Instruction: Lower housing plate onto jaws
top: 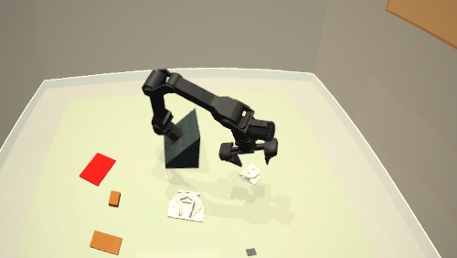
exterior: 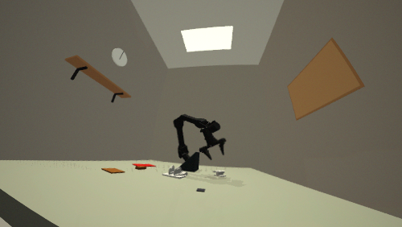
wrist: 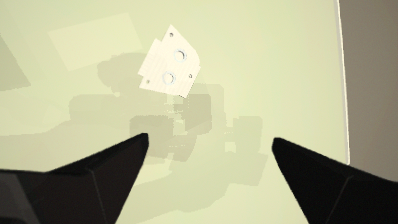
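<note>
a pale green table top (top: 320,183) (exterior: 121,205) (wrist: 300,50) spreads under everything. over it reaches the black arm (top: 196,91) (exterior: 181,134), rising from a dark wedge-shaped base (top: 189,155) (exterior: 190,162), bent at the elbow with its far end angled down. the gripper (top: 254,164) (exterior: 216,156) (wrist: 211,141) hangs in the air with its two fingers spread wide, nothing between them.

the white assembly (top: 185,207) (exterior: 175,174), a flat piece with raised shapes on it, lies on the table, well apart from the gripper. on the far side of it from the gripper in the top view are an orange slab (top: 106,242) (exterior: 112,171) and a red sheet (top: 97,169) (exterior: 144,165).

the smaller white piece, which looks like the housing plate (top: 250,174) (exterior: 219,174) (wrist: 155,60), is down on the table, below the open hand and apart from it. in the wrist view it sits beyond the fingertips, left of the middle of the gap, turned at a slant, two round openings showing. it is off the assembly, well to one side.

a small orange block (top: 114,198) (exterior: 141,167) lies between slab and sheet in the top view, and a little grey square (top: 250,252) (exterior: 201,190) lies well apart from both white pieces.
</note>
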Controlling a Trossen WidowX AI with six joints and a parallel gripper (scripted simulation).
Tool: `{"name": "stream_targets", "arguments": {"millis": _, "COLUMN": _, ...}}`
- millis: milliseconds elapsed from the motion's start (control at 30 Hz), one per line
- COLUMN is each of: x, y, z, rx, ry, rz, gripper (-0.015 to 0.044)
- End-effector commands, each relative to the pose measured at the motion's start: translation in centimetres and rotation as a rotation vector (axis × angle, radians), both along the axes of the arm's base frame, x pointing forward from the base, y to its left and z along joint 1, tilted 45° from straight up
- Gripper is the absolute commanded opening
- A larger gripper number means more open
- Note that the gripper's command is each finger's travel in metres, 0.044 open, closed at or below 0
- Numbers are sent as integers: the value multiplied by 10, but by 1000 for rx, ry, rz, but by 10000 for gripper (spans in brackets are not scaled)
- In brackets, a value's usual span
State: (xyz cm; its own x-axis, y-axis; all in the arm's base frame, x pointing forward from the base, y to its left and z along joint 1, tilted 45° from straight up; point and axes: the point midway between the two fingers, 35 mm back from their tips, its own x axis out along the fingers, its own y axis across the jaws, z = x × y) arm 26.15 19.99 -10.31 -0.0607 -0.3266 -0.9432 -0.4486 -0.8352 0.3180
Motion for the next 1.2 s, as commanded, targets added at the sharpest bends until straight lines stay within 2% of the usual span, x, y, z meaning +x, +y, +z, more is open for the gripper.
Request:
{"name": "stream_targets", "arguments": {"millis": 0, "x": -3, "y": 4, "z": -2, "rx": -23, "ry": 29, "rz": 76, "gripper": 440}}
{"name": "stream_targets", "arguments": {"millis": 1167, "x": -51, "y": 14, "z": -26, "rx": -243, "ry": 419, "rz": 742, "gripper": 440}}
